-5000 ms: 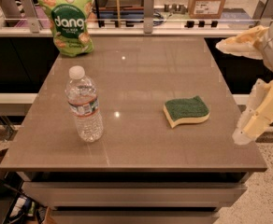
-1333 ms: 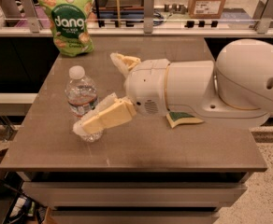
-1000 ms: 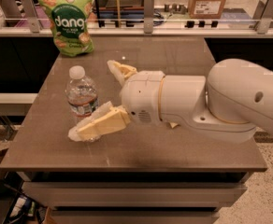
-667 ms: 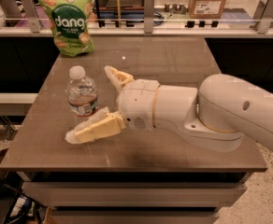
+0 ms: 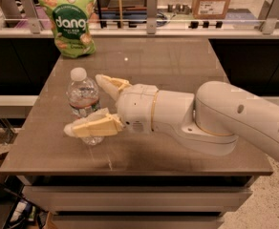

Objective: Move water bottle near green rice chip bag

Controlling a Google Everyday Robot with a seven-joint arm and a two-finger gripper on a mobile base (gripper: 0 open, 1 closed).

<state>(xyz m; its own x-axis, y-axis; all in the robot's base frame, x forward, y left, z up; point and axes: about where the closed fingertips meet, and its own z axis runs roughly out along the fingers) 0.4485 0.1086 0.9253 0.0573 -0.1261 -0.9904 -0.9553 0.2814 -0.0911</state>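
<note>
Gripper (image 5: 83, 105) near the tabletop's (image 5: 177, 56) left edge, fingers spread to either side of the water bottle (image 5: 82, 93). The near finger (image 5: 94, 126) covers the bottle's lower body; whether either finger touches the bottle cannot be told. The arm (image 5: 225, 118) hides much of the tabletop's right half and is cut off at the right border. Small print on the green rice chip bag (image 5: 68, 25), far left corner, is unreadable.
</note>
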